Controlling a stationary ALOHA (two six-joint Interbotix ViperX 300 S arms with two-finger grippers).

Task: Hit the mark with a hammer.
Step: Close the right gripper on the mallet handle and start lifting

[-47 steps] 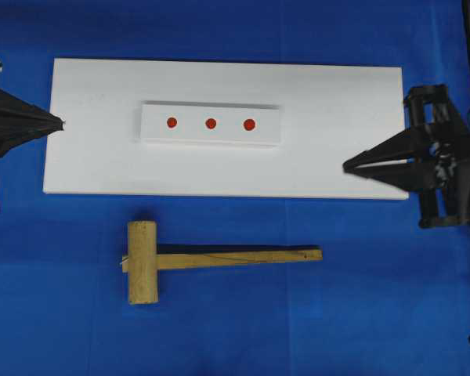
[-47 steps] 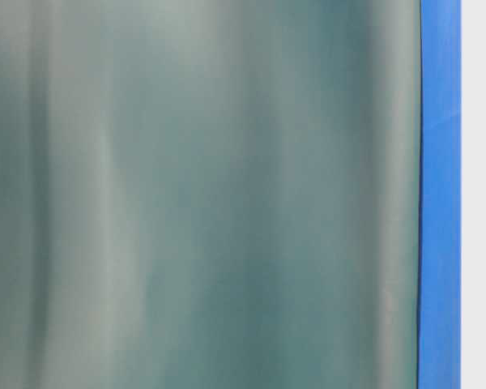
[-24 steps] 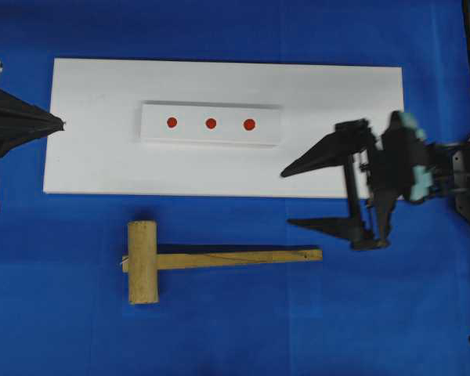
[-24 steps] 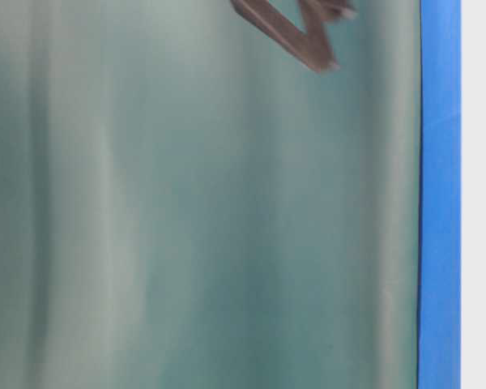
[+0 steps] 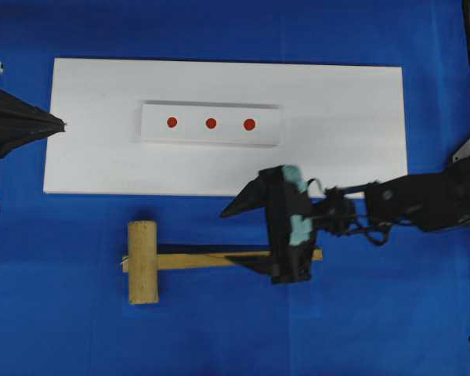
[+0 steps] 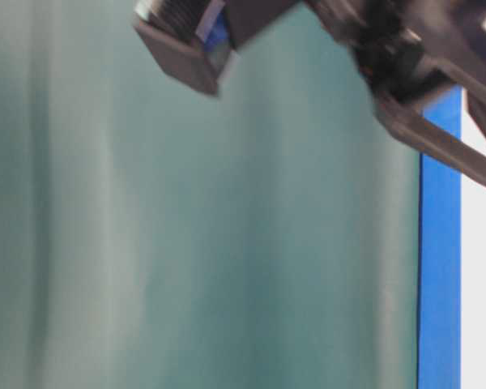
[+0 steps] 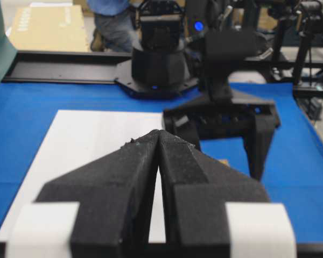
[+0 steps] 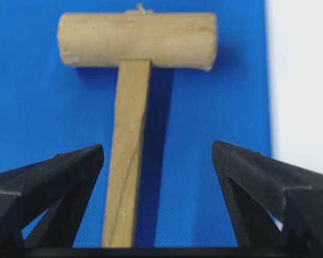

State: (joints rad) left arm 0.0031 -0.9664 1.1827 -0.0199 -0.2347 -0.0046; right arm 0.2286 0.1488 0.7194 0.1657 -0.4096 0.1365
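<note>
I count one hammer [image 5: 211,259] on the blue cloth [image 5: 219,337], lying flat at six o'clock from the white board [image 5: 345,117], head at nine o'clock, handle running to three. One raised white block [image 5: 211,137] carries three red marks [image 5: 211,123] in a row. My right gripper [image 5: 243,235] is spread wide, its fingers either side of the handle, gripping nothing. My left gripper [image 5: 61,123] is pinched closed and empty at the board's nine o'clock edge.
</note>
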